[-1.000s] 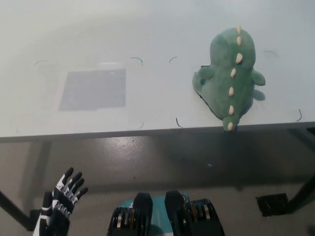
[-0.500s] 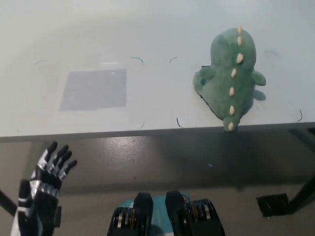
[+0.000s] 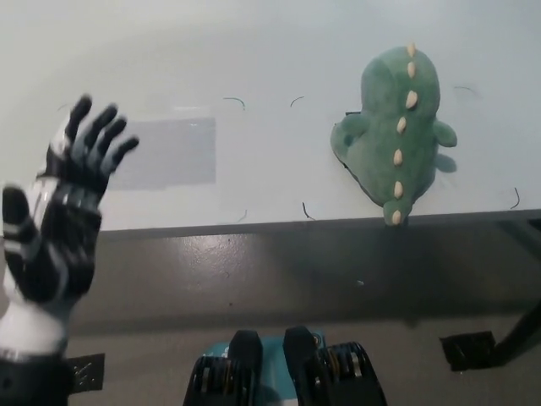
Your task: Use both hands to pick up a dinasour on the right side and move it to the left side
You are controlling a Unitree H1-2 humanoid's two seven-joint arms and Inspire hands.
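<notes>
A green plush dinosaur (image 3: 394, 131) with cream spikes down its back lies on the right side of the white table (image 3: 270, 51), its tail reaching the near edge. My left hand (image 3: 61, 207) is raised at the picture's left over the table's near edge, open, fingers spread, holding nothing. It is far to the left of the dinosaur. My right hand is out of view.
A grey rectangular patch (image 3: 169, 152) marks the table's left side, partly behind my left hand. Thin dark curved marks (image 3: 304, 210) dot the tabletop. The table's near edge (image 3: 270, 227) runs across the middle, with dark floor below it.
My left hand has risen from the lower left, below the table's edge, up to the level of the grey patch. The dinosaur has not moved.
</notes>
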